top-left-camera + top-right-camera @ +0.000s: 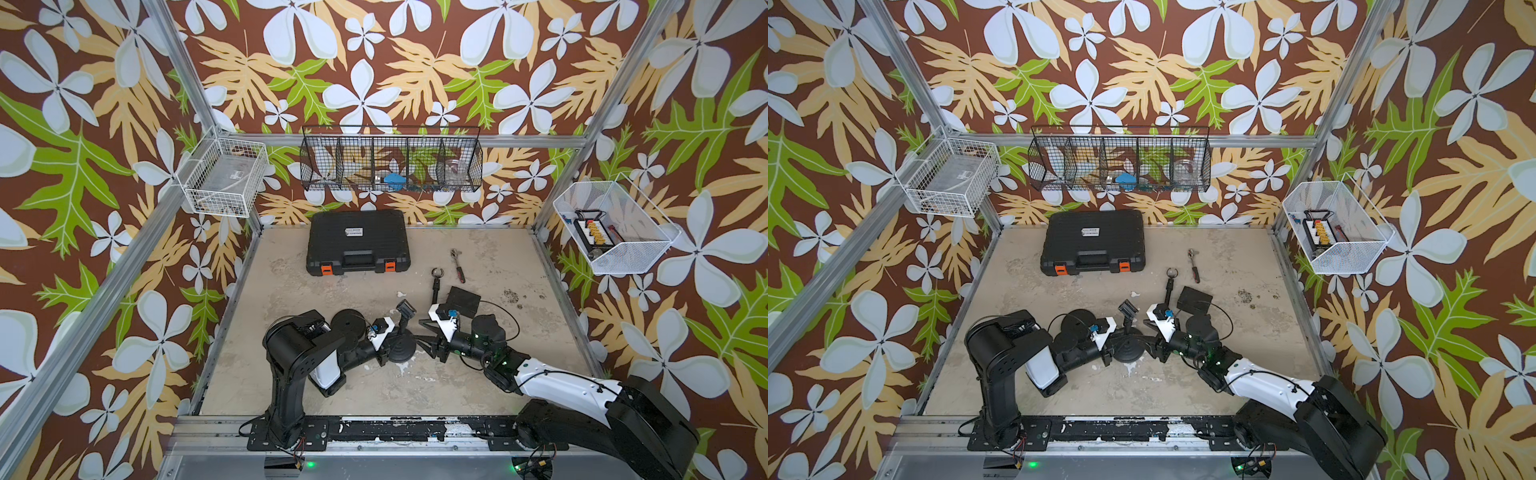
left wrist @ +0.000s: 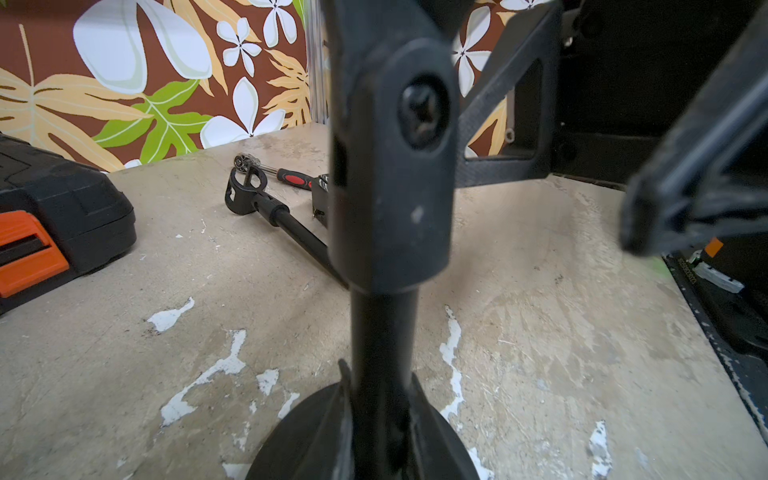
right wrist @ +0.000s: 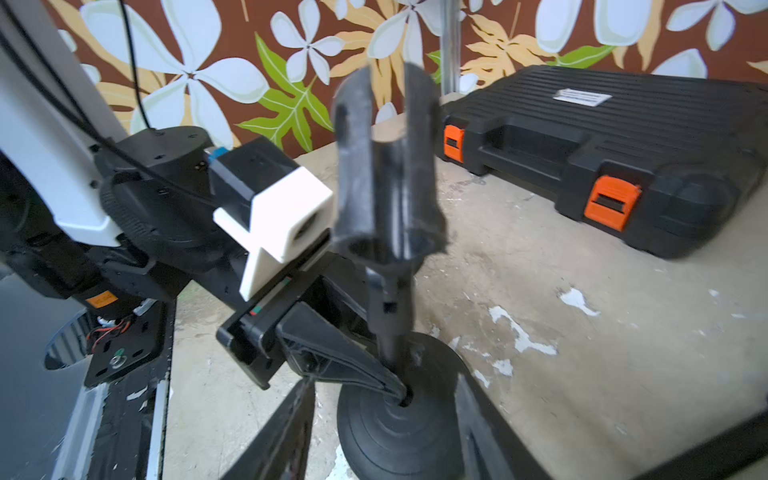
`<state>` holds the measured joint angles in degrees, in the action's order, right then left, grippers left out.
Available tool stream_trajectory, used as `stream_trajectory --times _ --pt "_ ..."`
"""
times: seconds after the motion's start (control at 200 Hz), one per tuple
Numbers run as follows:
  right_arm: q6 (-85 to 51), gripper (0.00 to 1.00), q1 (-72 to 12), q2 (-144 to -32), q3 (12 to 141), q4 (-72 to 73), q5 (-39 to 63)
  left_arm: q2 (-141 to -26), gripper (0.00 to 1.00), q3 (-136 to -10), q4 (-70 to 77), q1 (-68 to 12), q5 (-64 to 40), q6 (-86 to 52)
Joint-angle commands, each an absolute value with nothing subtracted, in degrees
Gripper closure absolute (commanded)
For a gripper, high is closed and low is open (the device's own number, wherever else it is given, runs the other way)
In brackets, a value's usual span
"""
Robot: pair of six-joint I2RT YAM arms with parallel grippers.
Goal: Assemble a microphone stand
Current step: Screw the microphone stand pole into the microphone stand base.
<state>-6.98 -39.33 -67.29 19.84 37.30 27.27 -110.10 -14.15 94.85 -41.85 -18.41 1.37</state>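
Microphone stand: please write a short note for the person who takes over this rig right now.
Left gripper: shut on the post, just above the round base.
Right gripper: open beside the post, holding nothing.
Things: the post, with its microphone clip on top, stands upright in the base. A black rod with a ring end lies loose on the table, near the ratchet wrench.
Done: post is in the base.
Left: probably fitting the loose rod. Whether the post is tight cannot be seen.

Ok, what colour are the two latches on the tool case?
Orange latches on a black tool case; the right wrist view shows them best.
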Motion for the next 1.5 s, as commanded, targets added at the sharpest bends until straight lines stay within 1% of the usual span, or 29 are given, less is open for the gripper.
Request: stream_trajectory --times 0.0,0.12,0.345,0.591,0.686,0.771,0.851,1.001,1.186,1.496 --pt "-4.8 0.44 -39.3 -69.4 21.7 39.8 32.4 -110.2 0.94 -14.3 98.5 -41.9 -19.5 0.7" --pt "-4.4 0.44 -39.2 -72.1 25.0 40.0 33.0 -110.1 0.94 -14.3 98.7 -41.9 -19.5 0.7" --pt "-3.5 0.50 -39.2 -75.4 29.0 40.2 31.0 -109.9 0.95 -14.3 98.6 -41.9 -19.6 0.7" --pt "-2.2 0.73 -39.3 -77.8 30.1 40.3 30.9 -110.3 0.95 -14.5 98.6 -41.9 -19.6 0.6" --pt "-1.6 0.78 -39.3 -78.0 29.9 40.3 30.7 -110.5 0.94 -14.6 98.5 -41.9 -19.6 0.6" --pt "-0.9 0.86 -39.3 -78.0 29.5 40.7 30.6 -110.4 0.94 -14.6 98.3 -41.9 -19.5 0.6" --pt "-0.2 0.92 -39.2 -77.9 29.1 41.1 30.3 -110.4 0.93 -14.7 98.1 -41.9 -19.4 0.7" --pt "1.7 0.99 -39.4 -77.0 28.1 42.1 30.5 -110.1 0.91 -14.7 97.6 -41.9 -19.0 0.8" --pt "4.1 1.00 -39.8 -76.5 27.3 43.0 31.2 -109.2 0.90 -14.1 97.0 -41.9 -18.0 1.4" --pt "5.0 1.00 -40.2 -79.2 27.4 46.0 32.6 -109.1 0.89 -13.8 96.8 -41.0 -16.8 2.0"
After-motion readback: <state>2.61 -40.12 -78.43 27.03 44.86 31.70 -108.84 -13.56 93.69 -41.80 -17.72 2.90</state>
